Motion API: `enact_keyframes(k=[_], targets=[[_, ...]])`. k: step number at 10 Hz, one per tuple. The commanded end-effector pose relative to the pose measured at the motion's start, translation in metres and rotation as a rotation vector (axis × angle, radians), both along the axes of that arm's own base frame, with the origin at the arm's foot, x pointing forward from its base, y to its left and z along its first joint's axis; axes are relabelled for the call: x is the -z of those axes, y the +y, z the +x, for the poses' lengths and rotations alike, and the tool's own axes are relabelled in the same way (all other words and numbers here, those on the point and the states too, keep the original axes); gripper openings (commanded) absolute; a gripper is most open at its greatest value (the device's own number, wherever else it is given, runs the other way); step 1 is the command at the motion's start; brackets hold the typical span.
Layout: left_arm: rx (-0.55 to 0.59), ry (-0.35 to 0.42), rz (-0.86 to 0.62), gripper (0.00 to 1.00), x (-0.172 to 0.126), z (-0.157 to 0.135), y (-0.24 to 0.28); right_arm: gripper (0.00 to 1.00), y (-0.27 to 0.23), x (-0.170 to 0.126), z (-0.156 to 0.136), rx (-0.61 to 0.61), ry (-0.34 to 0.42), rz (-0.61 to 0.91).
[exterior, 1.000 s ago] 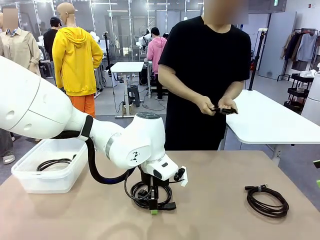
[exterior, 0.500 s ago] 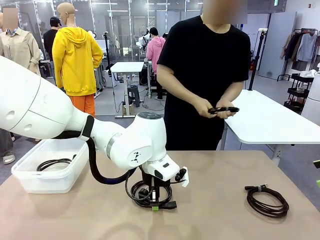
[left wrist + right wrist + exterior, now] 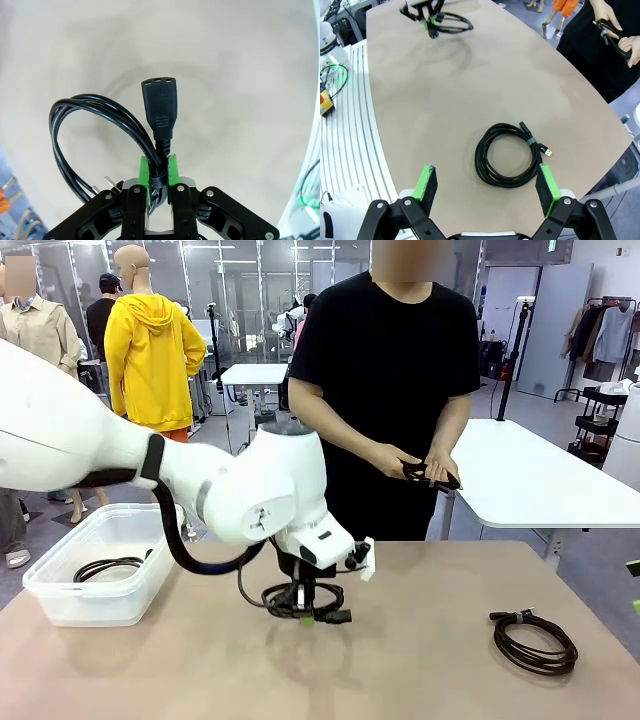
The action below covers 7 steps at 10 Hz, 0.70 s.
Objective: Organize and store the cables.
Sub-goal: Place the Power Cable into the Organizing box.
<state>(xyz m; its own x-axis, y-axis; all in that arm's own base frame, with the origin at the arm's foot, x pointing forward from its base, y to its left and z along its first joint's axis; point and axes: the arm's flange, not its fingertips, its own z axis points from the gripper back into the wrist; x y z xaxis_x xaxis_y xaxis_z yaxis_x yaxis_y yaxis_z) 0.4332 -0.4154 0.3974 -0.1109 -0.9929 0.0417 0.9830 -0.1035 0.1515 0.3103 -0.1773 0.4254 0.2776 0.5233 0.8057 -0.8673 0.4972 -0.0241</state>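
- Whereas the table (image 3: 450, 680) carried the power-cord coil (image 3: 300, 598) a second ago, that coil now hangs just above it, near the middle.
- The clear bin (image 3: 60, 605) at the left already holds one coiled cable (image 3: 105, 567), so it is probably where the lifted coil goes.
- The left pincer (image 3: 158, 165) has clamped shut on the power-cord coil just behind its plug.
- The right pincer (image 3: 485, 175) gapes wide and empty above the USB cable coil (image 3: 507, 160) at the right.
- The person's hands (image 3: 425, 472) hold a further cable.
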Motion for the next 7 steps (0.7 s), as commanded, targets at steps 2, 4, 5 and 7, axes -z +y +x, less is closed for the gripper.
enact_keyframes(k=[2,4,5,7], targets=[[0.136,-0.061,0.072,0.07,-0.049,-0.016,0.025,1.00,0.000,-0.002,0.002,0.009,0.004,0.014],[0.161,-0.084,0.098,0.07,-0.062,-0.019,0.024,1.00,0.000,-0.002,0.002,0.009,0.004,0.014],[0.122,-0.062,0.065,0.07,-0.058,-0.016,0.017,1.00,0.000,-0.002,0.002,0.009,0.004,0.014],[0.122,-0.062,0.065,0.07,-0.058,-0.016,0.017,1.00,0.000,-0.002,0.002,0.009,0.004,0.014]])
